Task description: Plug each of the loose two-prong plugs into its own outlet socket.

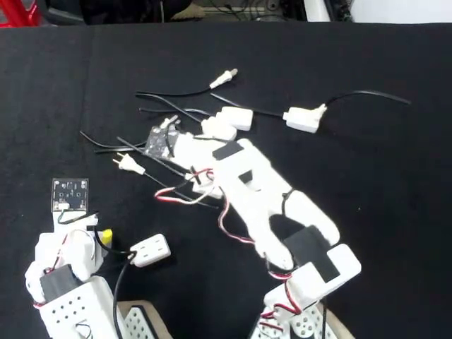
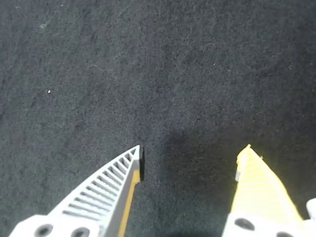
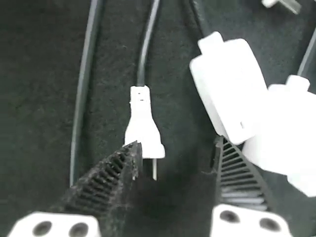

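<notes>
Where the right arm reaches from the near edge to the middle of the black tabletop, the right claw is released, with its fingers spread. A white two-prong plug lies flat between them, with its prongs pointing back toward the claw and its black cord running away from it. The plug body sits just beside one dark ribbed finger; I cannot tell whether they touch. Just beside the other finger lie two white outlet sockets, the nearer socket and the farther socket, pressed against each other.

From the high view, a third socket lies apart from that pair, and its black cord curves off across the tabletop. A second loose plug rests on the surface close to the right arm's tip, among several black cords. A third loose plug lies farther back, beyond the paired sockets.

The left arm is folded at the near corner. The left claw is also released, its white finger and yellow finger well apart over bare tabletop. A fourth socket lies just beside that arm, with a black cord attached
</notes>
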